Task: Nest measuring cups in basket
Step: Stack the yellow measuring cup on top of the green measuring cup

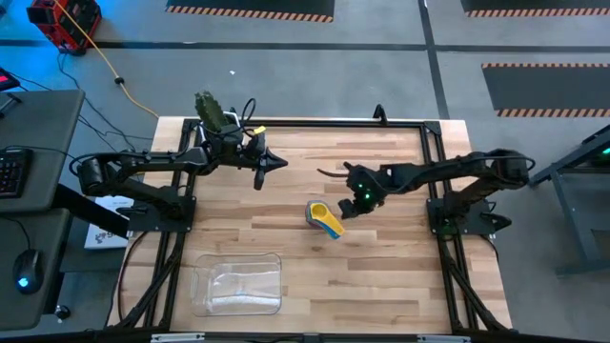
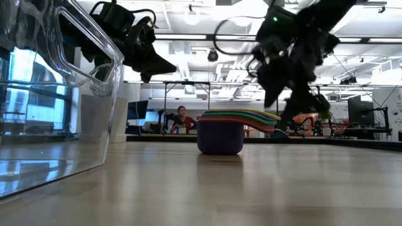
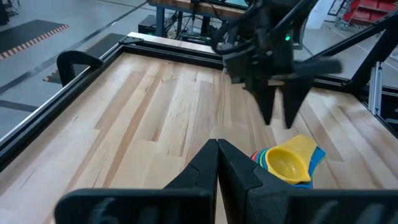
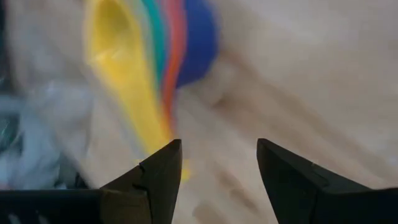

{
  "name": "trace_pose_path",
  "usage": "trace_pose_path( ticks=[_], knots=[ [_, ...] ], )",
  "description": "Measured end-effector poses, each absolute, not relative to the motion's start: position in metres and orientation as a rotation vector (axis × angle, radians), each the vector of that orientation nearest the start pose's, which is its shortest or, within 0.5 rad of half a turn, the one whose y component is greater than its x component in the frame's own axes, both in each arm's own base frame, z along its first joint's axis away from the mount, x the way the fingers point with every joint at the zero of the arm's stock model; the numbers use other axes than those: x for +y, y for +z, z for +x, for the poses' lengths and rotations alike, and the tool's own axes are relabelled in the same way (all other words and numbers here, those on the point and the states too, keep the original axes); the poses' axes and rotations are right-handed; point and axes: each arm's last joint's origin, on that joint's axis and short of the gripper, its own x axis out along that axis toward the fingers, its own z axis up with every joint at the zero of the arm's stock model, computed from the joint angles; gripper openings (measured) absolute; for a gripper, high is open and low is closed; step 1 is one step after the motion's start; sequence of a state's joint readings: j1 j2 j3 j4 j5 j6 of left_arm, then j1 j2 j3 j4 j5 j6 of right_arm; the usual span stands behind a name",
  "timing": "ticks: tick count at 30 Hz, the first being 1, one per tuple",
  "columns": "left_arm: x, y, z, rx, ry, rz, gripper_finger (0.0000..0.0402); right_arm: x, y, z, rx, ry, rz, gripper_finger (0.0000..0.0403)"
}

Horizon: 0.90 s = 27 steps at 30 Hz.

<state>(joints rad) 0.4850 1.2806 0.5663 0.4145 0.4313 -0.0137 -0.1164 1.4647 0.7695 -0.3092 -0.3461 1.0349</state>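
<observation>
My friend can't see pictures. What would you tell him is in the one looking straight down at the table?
A nested stack of measuring cups, yellow on top, sits mid-table, with the right gripper open just beside it. The left gripper waits shut near the far edge, and the clear basket lies empty at the near-left.

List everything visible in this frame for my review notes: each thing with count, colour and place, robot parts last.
measuring cups: one nested stack, yellow on top over a dark blue base, mid-table.
basket: one, clear plastic, near table edge on the left arm's side, holding no cups.
cactus pot: one, green plant, far table edge behind the left arm.
table: one, light wood, black frame.
person: one, in the low view only, seated in the room beyond the table.
left hand: dark, shut, raised over the far left part of the table.
right hand: dark, open, just beside the stack's handles, holding nothing.
</observation>
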Motion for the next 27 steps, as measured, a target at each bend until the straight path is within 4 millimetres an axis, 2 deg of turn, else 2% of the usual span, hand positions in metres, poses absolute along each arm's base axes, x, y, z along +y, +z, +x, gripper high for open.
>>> trace_pose_path(
  ticks=[3,5,7,11,12,16,20,27],
  knots=[
    [0.11,0.214,0.235,0.268,0.055,-0.146,0.0,-0.02,0.166,0.265,0.988,-0.431,1.185,0.019],
    [0.11,0.214,0.235,0.268,0.055,-0.146,0.0,-0.016,0.164,0.266,0.983,-0.455,1.19,0.017],
    [0.11,0.213,0.235,0.269,0.055,-0.147,0.0,-0.01,0.163,0.266,0.986,-0.472,1.206,0.0135],
    [0.11,0.214,0.235,0.269,0.055,-0.146,0.0,0.002,0.16,0.268,0.965,-0.543,1.251,0.003],
    [0.11,0.213,0.235,0.269,0.055,-0.147,0.0,0.004,0.16,0.27,0.95,-0.546,1.266,0.0016],
    [0.11,0.213,0.235,0.269,0.054,-0.139,0.0,0.012,0.16,0.27,0.912,-0.611,1.328,0.0021],
    [0.11,0.214,0.235,0.269,0.054,-0.136,0.0,0.017,0.163,0.274,0.853,-0.607,1.367,0.0003],
    [0.11,0.214,0.235,0.269,0.054,-0.136,0.0,0.022,0.164,0.275,0.825,-0.618,1.409,0.0002]
  ],
)
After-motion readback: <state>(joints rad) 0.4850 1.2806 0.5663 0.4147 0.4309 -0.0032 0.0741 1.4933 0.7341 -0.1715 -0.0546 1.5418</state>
